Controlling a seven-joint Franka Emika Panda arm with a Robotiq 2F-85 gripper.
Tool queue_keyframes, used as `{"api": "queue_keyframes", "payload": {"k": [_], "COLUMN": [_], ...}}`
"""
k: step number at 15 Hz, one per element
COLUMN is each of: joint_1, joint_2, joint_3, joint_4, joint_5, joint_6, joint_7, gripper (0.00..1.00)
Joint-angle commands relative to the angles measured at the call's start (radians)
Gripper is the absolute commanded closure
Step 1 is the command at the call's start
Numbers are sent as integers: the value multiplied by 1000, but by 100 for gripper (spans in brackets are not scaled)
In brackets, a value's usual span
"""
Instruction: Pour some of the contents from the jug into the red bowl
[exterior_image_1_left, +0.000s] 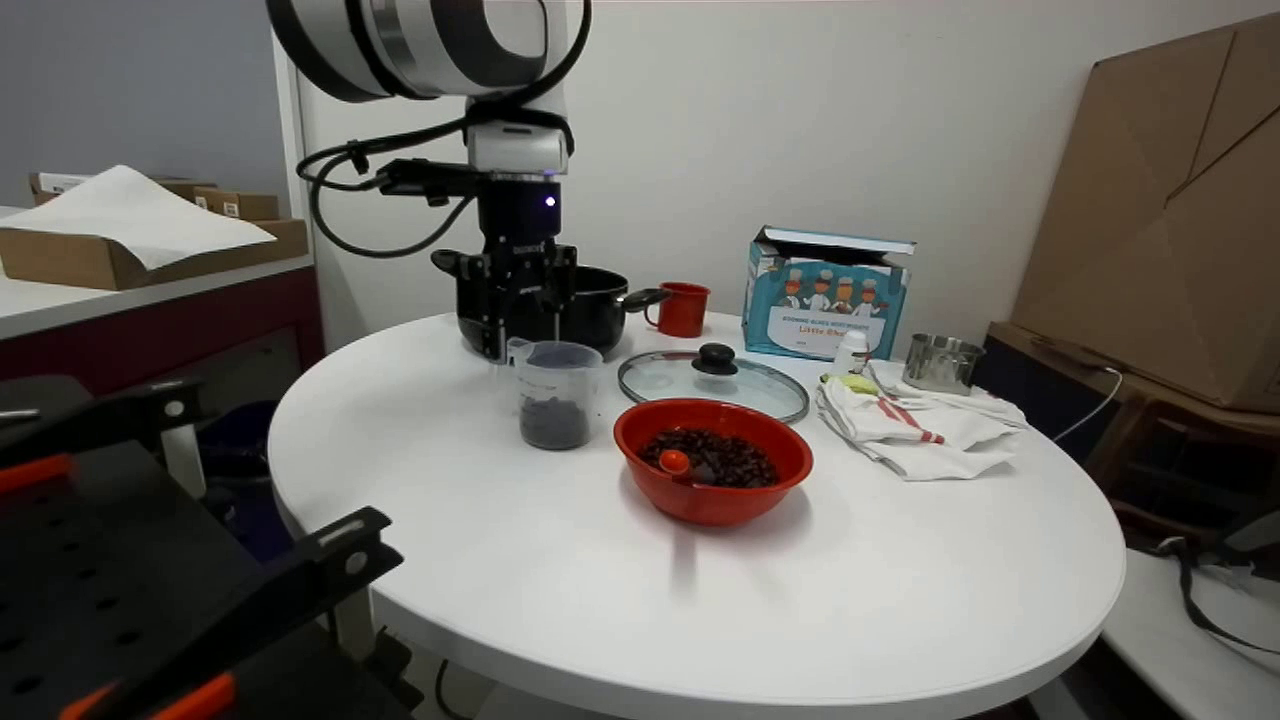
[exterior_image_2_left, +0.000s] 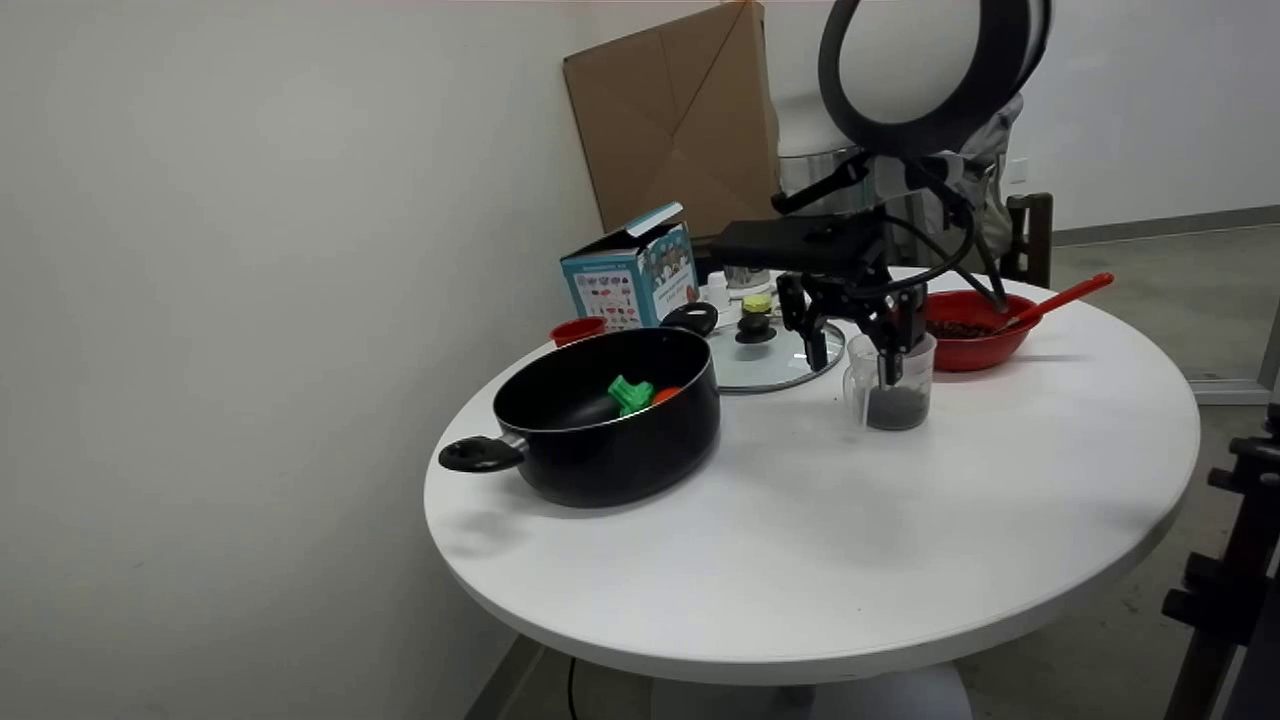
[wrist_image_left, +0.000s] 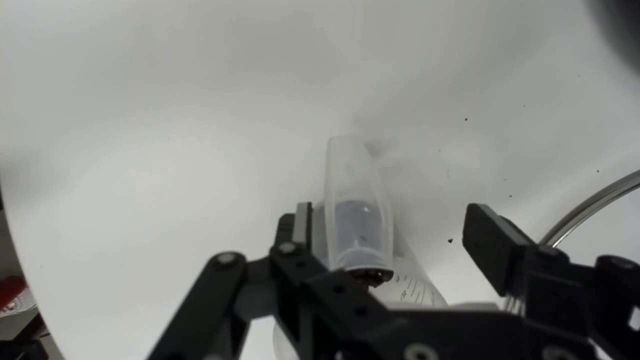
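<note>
The clear jug (exterior_image_1_left: 560, 375) stands upright on the white table in both exterior views (exterior_image_2_left: 915, 370). Dark contents (exterior_image_1_left: 555, 425) fill its lower part and show as dark red-brown bits in the wrist view (wrist_image_left: 374, 276). My gripper (exterior_image_1_left: 525, 330) points down at the jug's handle side. In the wrist view my gripper (wrist_image_left: 390, 225) is open; the jug's handle (wrist_image_left: 352, 170) lies between the fingers, much nearer the left finger. Whether that finger touches the jug cannot be told. The red bowl (exterior_image_1_left: 710, 505) holds dark beans and a red-handled spoon (exterior_image_2_left: 1065, 295); it stands beside the jug.
A black pot (exterior_image_2_left: 620, 460) with a green toy piece inside stands at the wall side, near a red cup (exterior_image_1_left: 684, 312). A glass lid (exterior_image_1_left: 770, 395) lies behind the bowl. A blue box (exterior_image_1_left: 825, 295), white towel (exterior_image_1_left: 935, 430) and metal cup (exterior_image_1_left: 942, 362) are farther along.
</note>
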Motion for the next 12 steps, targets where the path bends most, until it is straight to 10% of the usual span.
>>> {"api": "queue_keyframes", "payload": {"k": [1, 7, 12], "joint_1": [11, 9, -27], "joint_2": [21, 17, 0], "joint_3": [-18, -31, -13], "joint_4": [25, 24, 10], "joint_5": [13, 9, 32], "joint_6": [3, 6, 10], "joint_7": [-29, -47, -96], "gripper": [52, 96, 92]}}
